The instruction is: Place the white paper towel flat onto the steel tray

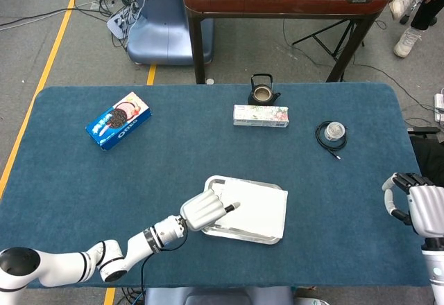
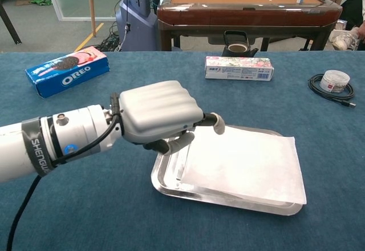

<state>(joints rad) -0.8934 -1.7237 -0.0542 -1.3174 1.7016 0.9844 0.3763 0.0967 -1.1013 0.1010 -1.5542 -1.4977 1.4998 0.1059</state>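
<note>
- Two hands show: the left hand [image 2: 159,116] reaches over the near-left corner of the steel tray [image 2: 188,187], fingers mostly curled, one fingertip out over the white paper towel [image 2: 245,164]; it holds nothing.
- The right hand [image 1: 424,210] hangs off the surface's [image 1: 173,145] right edge, fingers curled, empty.
- The towel lies flat in the shiny rectangular tray.
- Wide blue cloth lies bare around the tray.

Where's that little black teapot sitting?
The black teapot stands at the table's far edge, middle of the head view, just behind the long toothpaste box.
</note>
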